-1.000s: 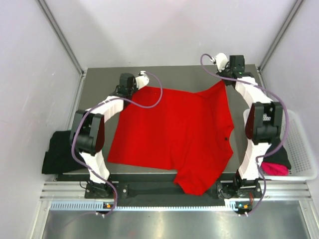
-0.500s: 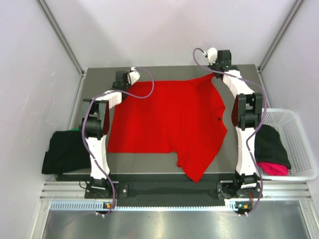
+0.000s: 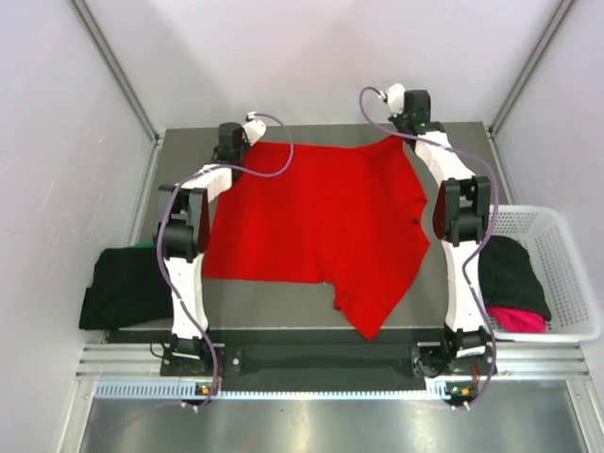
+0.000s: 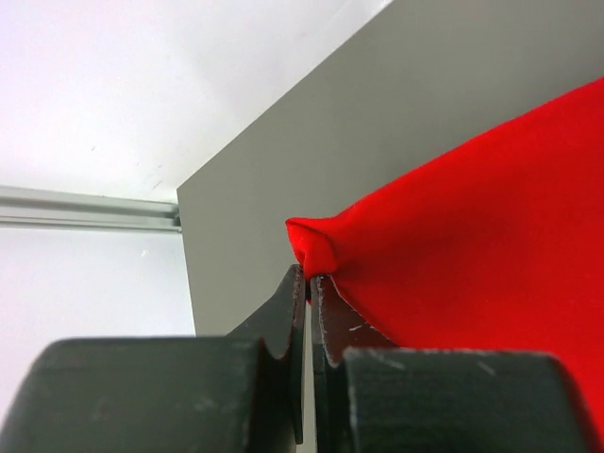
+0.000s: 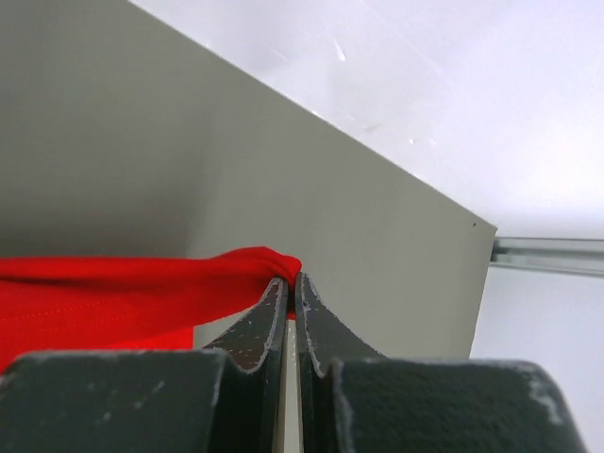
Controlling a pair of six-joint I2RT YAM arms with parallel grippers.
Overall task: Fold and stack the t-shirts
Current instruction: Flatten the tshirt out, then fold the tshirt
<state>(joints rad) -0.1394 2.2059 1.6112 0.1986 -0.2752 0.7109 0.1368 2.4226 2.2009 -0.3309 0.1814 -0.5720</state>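
A bright red t-shirt lies spread over the grey table, stretched between both arms at the far edge. My left gripper is shut on its far left corner; the left wrist view shows the pinched red cloth at my left gripper. My right gripper is shut on the far right corner; the right wrist view shows the red cloth at my right gripper. A sleeve hangs towards the near edge.
A black shirt lies on the left, off the table, with a bit of green behind it. A white mesh basket on the right holds a black shirt and a magenta-pink one.
Both grippers have moved towards the far edge of the table, pulling the red shirt with them. The shirt now lies flatter and further back.
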